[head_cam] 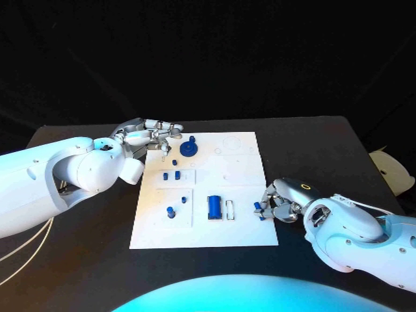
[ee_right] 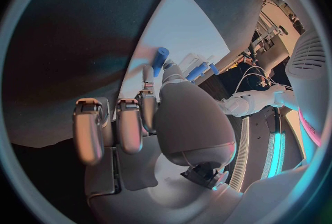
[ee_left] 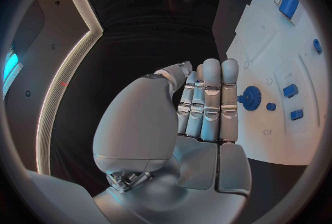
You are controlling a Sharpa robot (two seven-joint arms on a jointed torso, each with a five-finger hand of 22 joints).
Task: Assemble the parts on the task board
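The white task board [head_cam: 250, 227] lies in the middle of the black table. On its far left part sits a blue gear [head_cam: 189, 148] [ee_left: 250, 98], and my left hand [head_cam: 152, 138] [ee_left: 207, 108] hovers just beside it, fingers stretched out side by side, holding nothing. Short blue pegs [head_cam: 171, 175] stand lower on the board, and a blue block [head_cam: 214, 207] lies near its front. At the board's right edge my right hand [head_cam: 283, 203] [ee_right: 149, 119] pinches a small blue peg [head_cam: 260, 208] [ee_right: 160, 58] between thumb and finger, high above the board.
A white slot piece [head_cam: 229, 209] lies right of the blue block. Another blue peg [head_cam: 171, 211] stands in the board's front left panel. Bare black table [head_cam: 311, 149] surrounds the board. A pale object [head_cam: 396, 170] sits off the table's right edge.
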